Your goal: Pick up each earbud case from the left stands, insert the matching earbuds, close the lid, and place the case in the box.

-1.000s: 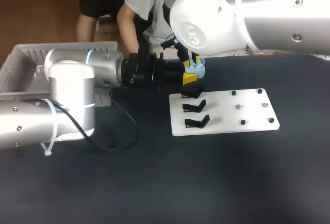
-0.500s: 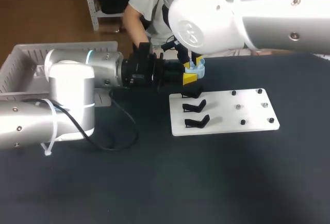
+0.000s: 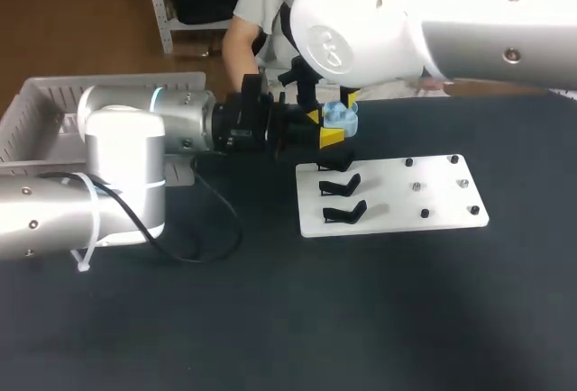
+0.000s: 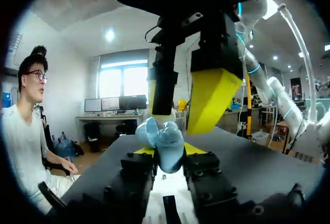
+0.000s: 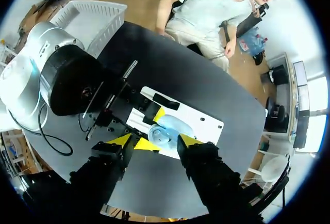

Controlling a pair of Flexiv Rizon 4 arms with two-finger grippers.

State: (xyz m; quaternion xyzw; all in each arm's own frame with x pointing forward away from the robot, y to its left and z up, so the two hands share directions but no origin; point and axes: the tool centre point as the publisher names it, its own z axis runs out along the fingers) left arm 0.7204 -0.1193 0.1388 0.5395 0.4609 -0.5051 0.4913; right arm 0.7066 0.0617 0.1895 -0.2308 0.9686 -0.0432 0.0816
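Holds the pale blue earbud case (image 4: 164,140) pinched between the jaws of the left gripper (image 4: 166,154), clear of the black stands (image 3: 341,186) and above the far left corner of the white board (image 3: 388,222), lid apparently raised. Has the right gripper (image 5: 155,141) just above it, jaws spread to either side, nothing visibly in them. Looks to be just past the insertion of the earbuds, leaving lid to close and case to drop into the white box (image 3: 45,107) at the surface's far left edge.
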